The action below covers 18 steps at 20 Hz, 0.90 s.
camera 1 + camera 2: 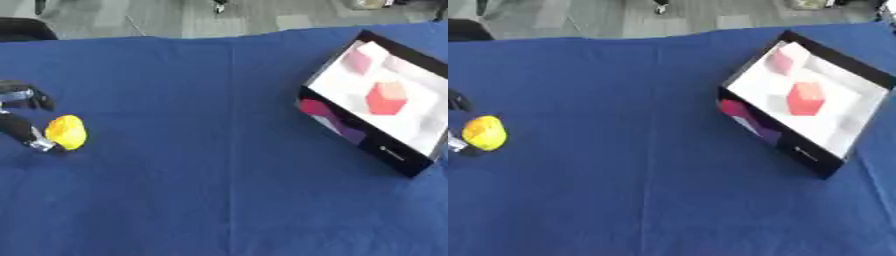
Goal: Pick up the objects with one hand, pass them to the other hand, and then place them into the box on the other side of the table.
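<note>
The left hand [24, 120] sits at the left edge of the tabletop [201, 190], its dark fingers set around a yellow object [66, 132]; one finger lies under and beside it and another above, open and not pinching it. The right hand shows in neither view. By that, this object is at the pick-up stage, with the pass and the placing still to do. Near the right edge stands the box [411, 167], skewed to the edges, black-walled and white inside, already holding a red block [386, 98] and a paler pink block [357, 60]. Between hand and box the blue cloth lies bare, giving open room for the crossing; the near box wall must be cleared.
</note>
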{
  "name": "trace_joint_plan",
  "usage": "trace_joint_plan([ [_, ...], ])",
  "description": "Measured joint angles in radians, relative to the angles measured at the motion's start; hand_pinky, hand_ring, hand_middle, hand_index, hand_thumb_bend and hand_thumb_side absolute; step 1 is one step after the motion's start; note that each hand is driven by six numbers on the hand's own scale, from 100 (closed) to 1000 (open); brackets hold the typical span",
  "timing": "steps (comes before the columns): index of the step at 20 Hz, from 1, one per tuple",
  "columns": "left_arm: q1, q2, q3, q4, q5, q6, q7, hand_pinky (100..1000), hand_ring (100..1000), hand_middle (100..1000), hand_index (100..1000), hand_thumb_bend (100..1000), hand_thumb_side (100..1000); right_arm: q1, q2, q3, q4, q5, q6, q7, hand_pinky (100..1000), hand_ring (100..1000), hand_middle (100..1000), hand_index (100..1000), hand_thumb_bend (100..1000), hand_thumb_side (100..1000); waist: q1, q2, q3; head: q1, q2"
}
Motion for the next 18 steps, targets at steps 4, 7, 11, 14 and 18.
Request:
trace_joint_plan([
  [4, -0.009, -0.024, 0.0, 0.034, -0.044, 0.017, 0.031, 861, 851, 792, 823, 827, 482, 0.004, 0.006, 0.0, 0.0, 0.008, 0.0, 0.0, 987, 1000, 1000, 1000, 100, 462, 0.0, 0.004, -0.006, -0.005, 0.0],
  [7, -0.012, -0.039, 0.0, 0.068, -0.064, 0.019, 0.043, 860, 850, 791, 811, 810, 458, 0.006, 0.009, 0.0, 0.0, 0.014, 0.0, 0.0, 988, 1000, 1000, 1000, 100, 458, 0.0, 0.006, -0.007, -0.006, 0.0],
  [11, -0.02, -0.056, 0.003, 0.106, -0.08, 0.021, 0.058, 857, 846, 788, 788, 718, 366, 0.007, 0.015, 0.001, 0.0, 0.019, 0.0, 0.0, 989, 1000, 1000, 1000, 100, 455, 0.0, 0.013, -0.011, -0.006, 0.0],
  [14, -0.025, -0.064, 0.006, 0.125, -0.09, 0.024, 0.069, 856, 843, 786, 771, 628, 279, 0.007, 0.016, 0.001, 0.0, 0.027, 0.0, 0.001, 989, 1000, 1000, 1000, 100, 450, 0.0, 0.014, -0.011, -0.005, 0.0],
  [18, -0.028, -0.076, 0.007, 0.138, -0.092, 0.027, 0.077, 855, 836, 775, 726, 498, 155, 0.008, 0.022, 0.001, 0.0, 0.035, 0.001, 0.001, 990, 1000, 1000, 1000, 100, 449, -0.001, 0.017, -0.011, -0.005, 0.0],
])
